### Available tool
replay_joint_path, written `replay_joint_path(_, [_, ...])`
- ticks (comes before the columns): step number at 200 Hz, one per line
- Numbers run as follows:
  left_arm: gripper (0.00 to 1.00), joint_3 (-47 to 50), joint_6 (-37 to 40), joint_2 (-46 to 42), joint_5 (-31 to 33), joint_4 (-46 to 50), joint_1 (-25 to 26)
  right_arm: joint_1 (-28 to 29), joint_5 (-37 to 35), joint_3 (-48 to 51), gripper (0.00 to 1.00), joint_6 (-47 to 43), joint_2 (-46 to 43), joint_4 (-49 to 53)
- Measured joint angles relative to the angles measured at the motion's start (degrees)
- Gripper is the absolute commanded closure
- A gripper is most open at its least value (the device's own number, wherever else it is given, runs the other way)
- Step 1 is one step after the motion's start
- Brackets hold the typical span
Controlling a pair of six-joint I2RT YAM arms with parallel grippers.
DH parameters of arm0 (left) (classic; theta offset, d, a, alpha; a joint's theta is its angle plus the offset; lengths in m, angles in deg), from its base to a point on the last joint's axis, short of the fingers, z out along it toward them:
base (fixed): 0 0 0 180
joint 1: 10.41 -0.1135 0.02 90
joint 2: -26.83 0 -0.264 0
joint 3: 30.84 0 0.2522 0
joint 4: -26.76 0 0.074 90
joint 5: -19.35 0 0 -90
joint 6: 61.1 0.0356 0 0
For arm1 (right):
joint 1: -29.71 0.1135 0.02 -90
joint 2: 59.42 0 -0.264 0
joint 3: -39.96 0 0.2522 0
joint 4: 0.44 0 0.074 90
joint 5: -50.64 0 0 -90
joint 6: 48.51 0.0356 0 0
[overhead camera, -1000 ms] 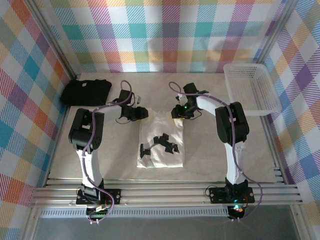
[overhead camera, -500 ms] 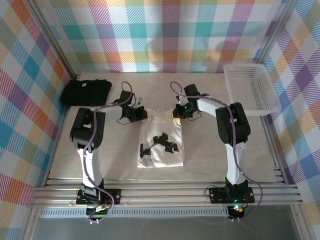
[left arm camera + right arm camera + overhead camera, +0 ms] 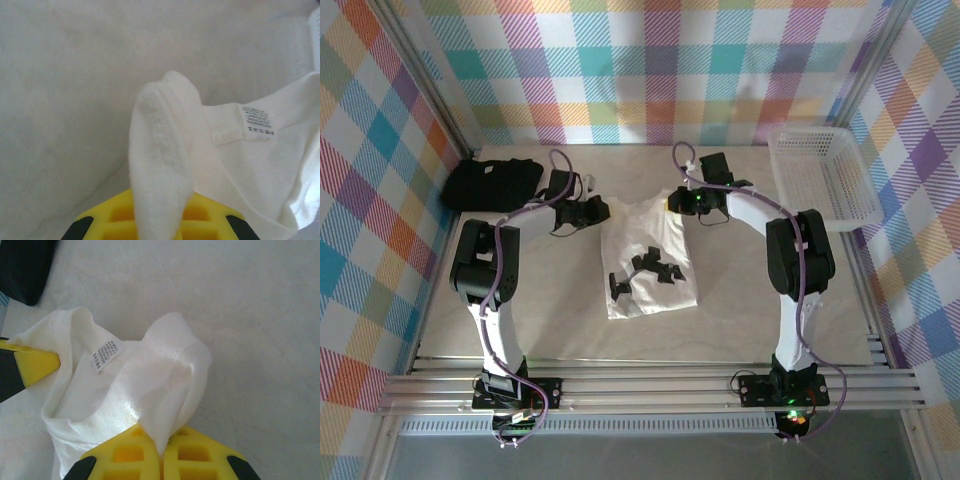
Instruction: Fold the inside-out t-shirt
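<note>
The inside-out t-shirt [image 3: 650, 265] lies as a white, partly folded rectangle at the middle of the table, with a dark print on it. My left gripper [image 3: 603, 210] is shut on its far left corner. My right gripper [image 3: 672, 203] is shut on the far right corner. In the left wrist view a thick fold of the t-shirt [image 3: 162, 150] rises out of the yellow gripper [image 3: 161, 212], with the care label [image 3: 257, 122] to the right. The right wrist view has a pinched peak of the t-shirt [image 3: 170, 365] squeezed in the yellow gripper [image 3: 162, 452].
A black t-shirt [image 3: 492, 182] lies bunched at the far left of the table, and its edge [image 3: 22, 270] also shows in the right wrist view. A white plastic basket [image 3: 825, 178] stands at the far right. Checked walls close in the back and sides.
Both grippers closed on the shirt's far corners and drew back toward the rear wall. The shirt's far edge lifted, and the whole cloth slid slightly back and to the right.
</note>
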Motion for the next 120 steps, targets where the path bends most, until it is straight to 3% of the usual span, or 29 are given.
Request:
replay_joint_path(66, [1.00, -24.22, 0.74, -1.51, 2.29, 3.15, -0.94, -2.34, 0.02, -23.89, 1.00, -2.89, 0.74, -0.63])
replay_joint_path(93, [1.00, -22.21, 1.44, -6.47, 2.21, 2.82, -0.92, -2.60, 1.40, -20.48, 1.00, -4.59, -3.74, -3.30])
replay_joint_path(120, [1.00, -9.68, 1.46, -12.85, 1.66, -0.76, -0.17, -2.56, 4.20, -6.91, 1.00, -5.77, -10.36, -7.91])
